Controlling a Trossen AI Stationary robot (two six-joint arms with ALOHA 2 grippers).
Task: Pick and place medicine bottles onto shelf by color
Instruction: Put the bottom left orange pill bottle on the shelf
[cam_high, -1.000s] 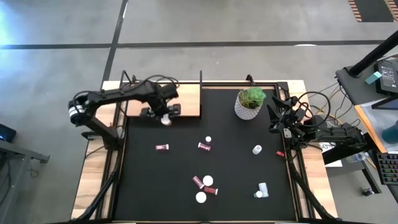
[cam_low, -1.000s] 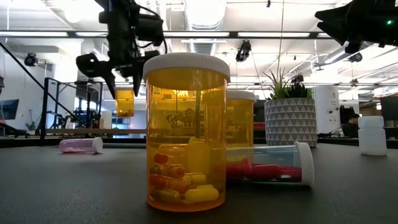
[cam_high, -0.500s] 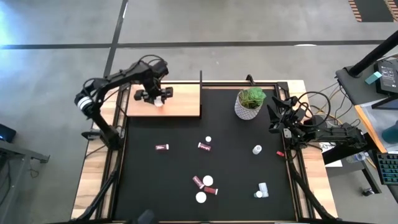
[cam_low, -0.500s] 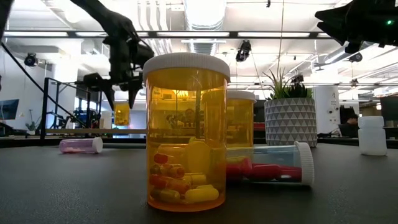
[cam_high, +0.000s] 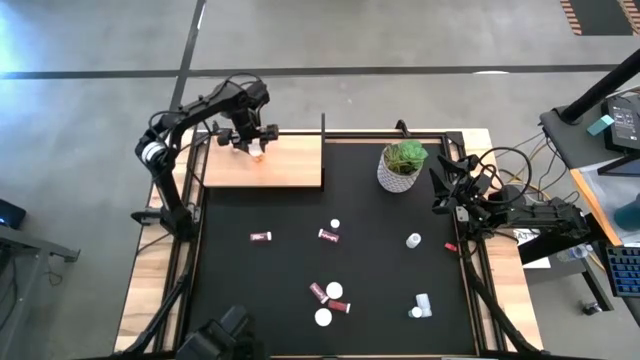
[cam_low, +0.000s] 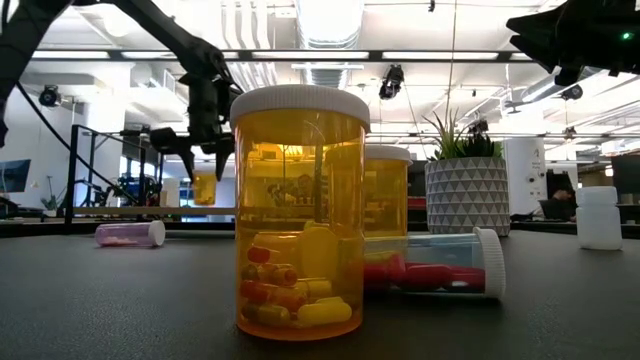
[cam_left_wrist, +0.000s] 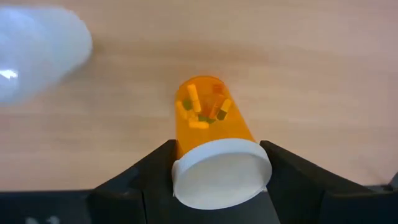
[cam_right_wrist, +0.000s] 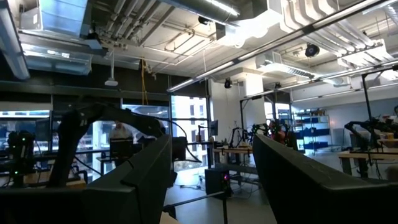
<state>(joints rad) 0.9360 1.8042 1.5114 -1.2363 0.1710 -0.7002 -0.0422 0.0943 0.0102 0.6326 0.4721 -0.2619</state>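
Left end effector (cam_left_wrist: 221, 177) clamps an orange bottle (cam_left_wrist: 208, 121) just above the shelf (cam_high: 290, 165), one white bottle (cam_left_wrist: 37, 53) beside it; most bottles unsorted.

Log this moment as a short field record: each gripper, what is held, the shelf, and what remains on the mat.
left gripper: shut on orange bottle, over the far edge of the shelf
orange bottle: white cap toward the wrist camera, capsules visible inside
shelf: wooden board at the table's far left; one blurred white object beside the orange bottle
right gripper: open, parked at the table's right edge, holding nothing
black mat: maroon, white and orange bottles scattered on it
potted plant: far right of the mat
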